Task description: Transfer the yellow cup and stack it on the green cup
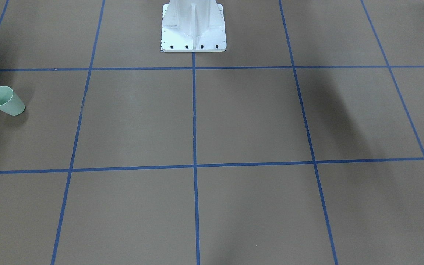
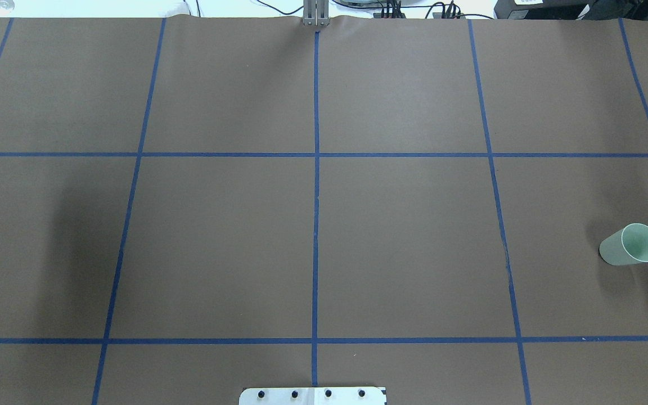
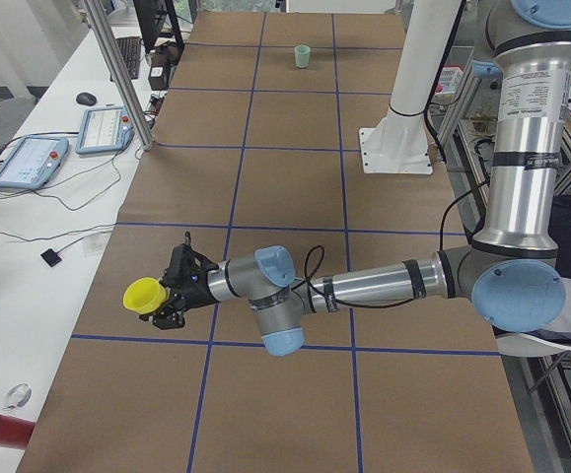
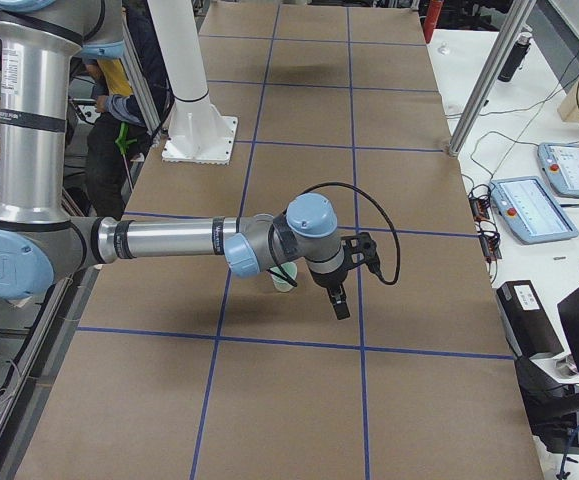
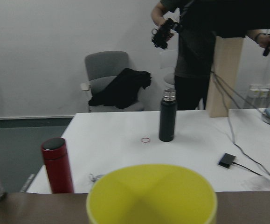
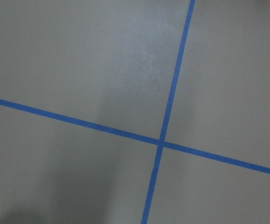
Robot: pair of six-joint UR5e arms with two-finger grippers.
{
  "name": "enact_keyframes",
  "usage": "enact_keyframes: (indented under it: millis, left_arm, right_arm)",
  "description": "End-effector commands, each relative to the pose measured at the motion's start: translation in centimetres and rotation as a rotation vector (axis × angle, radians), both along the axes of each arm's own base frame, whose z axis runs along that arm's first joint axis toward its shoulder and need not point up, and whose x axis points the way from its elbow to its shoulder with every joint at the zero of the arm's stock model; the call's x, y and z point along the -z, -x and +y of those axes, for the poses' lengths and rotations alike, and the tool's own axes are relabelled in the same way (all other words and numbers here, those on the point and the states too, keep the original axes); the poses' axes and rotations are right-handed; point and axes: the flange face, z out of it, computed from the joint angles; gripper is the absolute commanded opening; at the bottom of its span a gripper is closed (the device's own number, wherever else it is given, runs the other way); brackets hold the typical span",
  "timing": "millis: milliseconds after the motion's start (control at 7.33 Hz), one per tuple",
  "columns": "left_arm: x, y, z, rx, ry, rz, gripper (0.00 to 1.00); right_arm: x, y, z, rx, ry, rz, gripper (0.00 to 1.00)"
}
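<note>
Left gripper (image 3: 170, 295) has the yellow cup (image 3: 144, 295) at its tips, cup sideways with its mouth facing away from the arm. Only the side cam catches the fingers, and they're closed on the cup. Right gripper (image 4: 337, 298) points down, wide open. The green cup (image 2: 631, 244) stands upright just beside it, far to the white pedestal's (image 1: 193, 27) right. The yellow one's way off to the pedestal's left.

One cup (image 2: 631, 244) on table (image 2: 403, 225), far R; other cup (image 3: 143, 294) at L hand (image 3: 170, 299), over L end.
</note>
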Motion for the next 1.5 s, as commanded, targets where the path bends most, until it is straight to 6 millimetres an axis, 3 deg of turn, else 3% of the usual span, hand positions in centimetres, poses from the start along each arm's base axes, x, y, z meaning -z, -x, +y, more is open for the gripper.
enact_keyframes:
  millis: [0, 273, 409, 682, 955, 1091, 1227, 1364]
  left_arm:
    - [8.1, -1.7, 0.5, -0.201, -0.242, 0.044, 0.0]
    - [9.4, -4.1, 1.7, -0.365, -0.314, 0.055, 0.0]
    - [11.3, -6.8, 2.1, -0.431, -0.353, 0.064, 0.0]
    - [17.2, -16.0, 0.6, -0.578, -0.509, 0.052, 0.0]
    - [19.9, -24.7, 2.0, -0.702, -0.694, -0.037, 0.0]
    - [22.4, -29.4, 3.1, -0.769, -0.767, -0.028, 0.0]
    - [24.2, -33.6, 4.3, -0.829, -0.787, 0.001, 0.0]
    - [25.6, -35.2, 4.3, -0.851, -0.782, 0.007, 0.0]
  right_arm:
    - [1.3, 0.1, -0.2, -0.008, -0.007, -0.03, 1.0]
    - [3.5, 0.9, -1.6, 0.033, -0.038, -0.111, 1.0]
    - [4.2, 1.1, -1.6, 0.048, -0.041, -0.146, 1.0]
    - [6.1, 1.6, -2.2, 0.069, -0.054, -0.21, 1.0]
    - [10.5, 2.8, -4.2, 0.067, -0.034, -0.32, 1.0]
    - [13.3, 3.9, -5.5, 0.062, -0.032, -0.345, 1.0]
    - [17.6, 6.8, -7.3, 0.055, -0.002, -0.384, 1.0]
    - [21.8, 10.4, -8.2, 0.041, 0.069, -0.435, 1.0]
